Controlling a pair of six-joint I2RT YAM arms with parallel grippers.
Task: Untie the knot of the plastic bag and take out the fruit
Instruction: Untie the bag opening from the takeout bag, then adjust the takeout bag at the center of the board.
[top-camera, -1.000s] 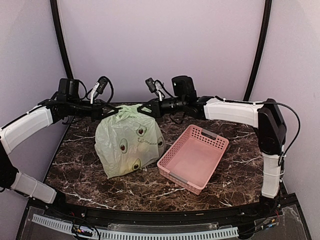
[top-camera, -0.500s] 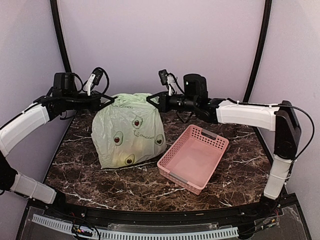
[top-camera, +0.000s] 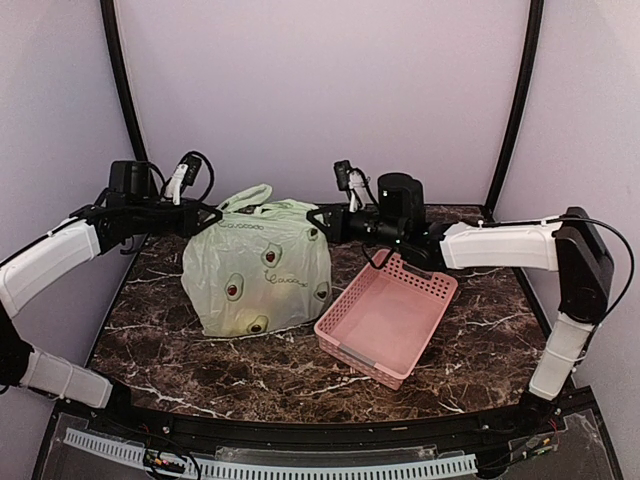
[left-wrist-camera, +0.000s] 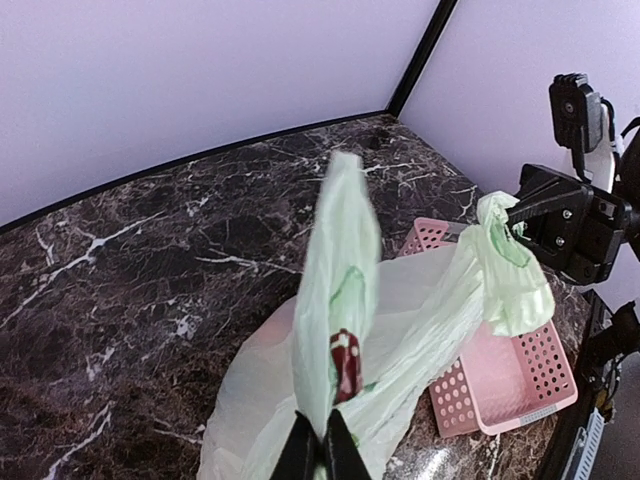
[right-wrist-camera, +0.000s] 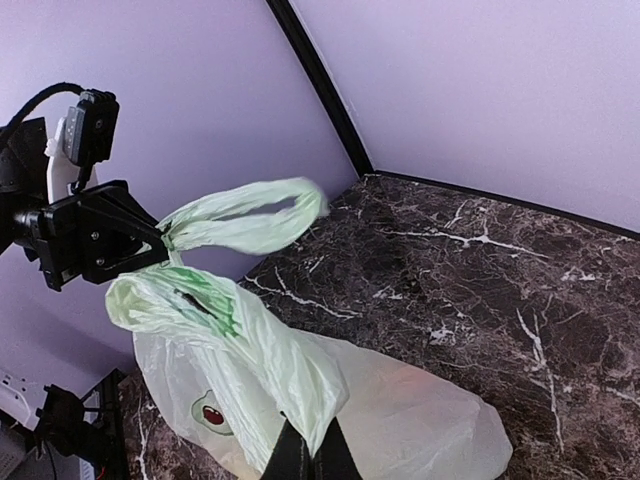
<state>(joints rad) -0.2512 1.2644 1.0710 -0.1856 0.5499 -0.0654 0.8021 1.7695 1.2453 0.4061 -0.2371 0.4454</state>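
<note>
The pale green plastic bag (top-camera: 258, 270), printed with avocados, stands on the table at centre left. My left gripper (top-camera: 214, 217) is shut on its left handle; the loop (top-camera: 245, 197) sticks up past the fingers. My right gripper (top-camera: 319, 219) is shut on the right handle. The bag's top is stretched between them. No tied knot shows; the two handles are apart. In the left wrist view my gripper (left-wrist-camera: 314, 452) pinches the loop (left-wrist-camera: 340, 250). In the right wrist view my gripper (right-wrist-camera: 306, 456) pinches the bag (right-wrist-camera: 250, 350). The fruit is hidden inside; only a faint reddish tint shows through.
A pink slotted basket (top-camera: 430, 277) stands right of the bag, touching or nearly touching its lower right side, and holds nothing. It also shows in the left wrist view (left-wrist-camera: 520, 375). Dark marble table (top-camera: 460, 350); purple walls close behind and at both sides.
Both grippers have drawn apart, the right one further right. The bag's top, bunched together a second ago, is now pulled wide, with one handle loop sticking up.
</note>
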